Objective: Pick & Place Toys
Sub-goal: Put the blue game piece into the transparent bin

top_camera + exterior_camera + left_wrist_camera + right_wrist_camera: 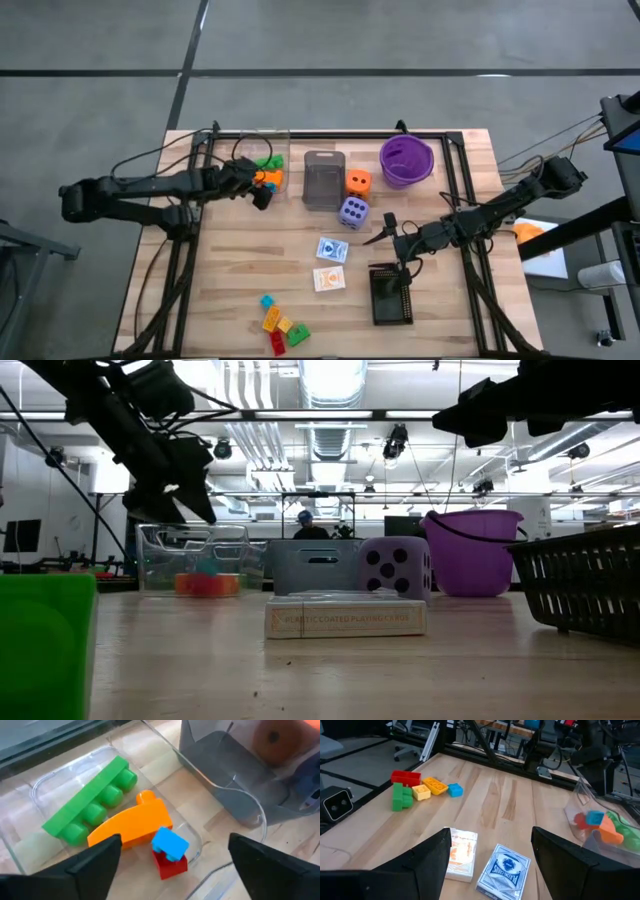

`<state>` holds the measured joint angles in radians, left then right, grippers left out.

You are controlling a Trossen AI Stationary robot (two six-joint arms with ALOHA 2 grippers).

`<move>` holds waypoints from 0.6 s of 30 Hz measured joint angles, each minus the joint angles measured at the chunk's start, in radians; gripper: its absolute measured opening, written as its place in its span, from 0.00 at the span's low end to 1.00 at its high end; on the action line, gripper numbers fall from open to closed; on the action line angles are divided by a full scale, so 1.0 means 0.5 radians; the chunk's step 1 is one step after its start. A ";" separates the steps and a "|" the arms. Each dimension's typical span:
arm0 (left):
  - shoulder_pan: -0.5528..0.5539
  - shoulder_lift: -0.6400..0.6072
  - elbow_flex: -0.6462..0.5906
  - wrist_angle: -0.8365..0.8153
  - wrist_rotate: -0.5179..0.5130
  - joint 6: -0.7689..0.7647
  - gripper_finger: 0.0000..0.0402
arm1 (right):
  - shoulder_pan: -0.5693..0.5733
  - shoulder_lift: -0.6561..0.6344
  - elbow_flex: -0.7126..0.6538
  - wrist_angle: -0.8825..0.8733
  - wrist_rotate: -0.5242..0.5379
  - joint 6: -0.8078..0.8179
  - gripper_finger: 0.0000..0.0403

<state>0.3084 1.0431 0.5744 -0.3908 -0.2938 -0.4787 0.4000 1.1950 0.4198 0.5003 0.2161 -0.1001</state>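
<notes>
A clear bin at the table's far left holds a green brick, an orange brick and a blue-on-red brick. My left gripper hangs open and empty just above the bin's near end. Two card packs lie flat mid-table. A purple die and an orange die stand beside a grey bin. Several loose bricks lie near the front edge. My right gripper is open and empty, right of the packs.
A purple bowl stands at the far right. A black bin sits near the front right, below my right arm. Black frame rails run along the table's sides. Bare wood lies between the packs and the clear bin.
</notes>
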 joint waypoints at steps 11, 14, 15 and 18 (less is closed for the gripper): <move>-0.288 -0.001 0.192 0.008 0.485 0.414 0.85 | 0.000 0.000 0.000 -0.007 -0.001 0.005 0.68; -0.532 -0.001 0.204 0.021 0.537 0.503 0.81 | 0.000 0.000 0.000 -0.008 0.000 0.005 0.68; -0.618 -0.001 0.204 0.031 0.538 0.504 0.80 | 0.000 0.000 0.000 -0.008 -0.001 0.005 0.68; -0.861 0.000 0.201 0.038 0.537 0.483 0.77 | 0.000 0.000 0.000 -0.008 -0.001 0.005 0.68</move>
<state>-0.1219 1.0430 0.6746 -0.3717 -0.0254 -0.2373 0.4000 1.1950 0.4198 0.4965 0.2157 -0.0975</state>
